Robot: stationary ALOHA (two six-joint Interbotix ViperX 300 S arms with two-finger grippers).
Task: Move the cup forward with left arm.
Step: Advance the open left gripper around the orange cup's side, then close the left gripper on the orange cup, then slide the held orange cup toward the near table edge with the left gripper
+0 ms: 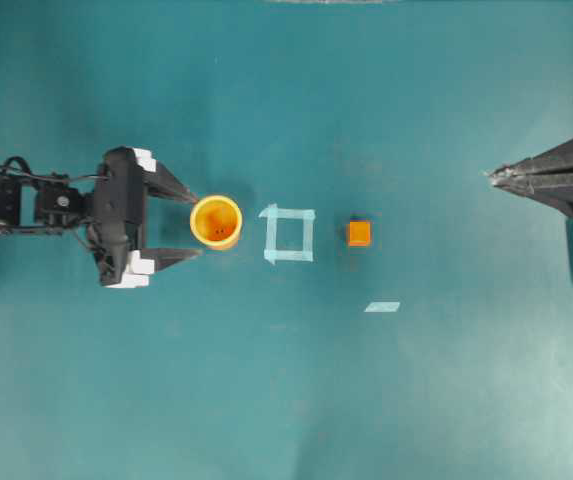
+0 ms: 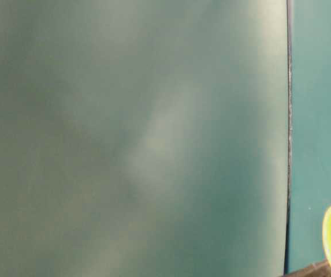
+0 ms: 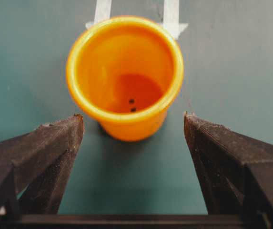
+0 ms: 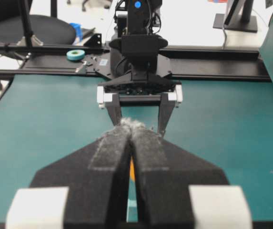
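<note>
I see my left arm point(image 1: 56, 205) reaching in level from the left edge, its end effector point(image 1: 192, 226) spread wide, fingers pointing right. My right end effector point(image 1: 492, 176) sits pinched together at the far right, pointing left.

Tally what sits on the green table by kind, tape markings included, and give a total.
Cups: 1, the orange cup
Cubes: 1, the small orange cube
Tape markings: 2, the tape square and the loose tape strip
Total: 4
</note>
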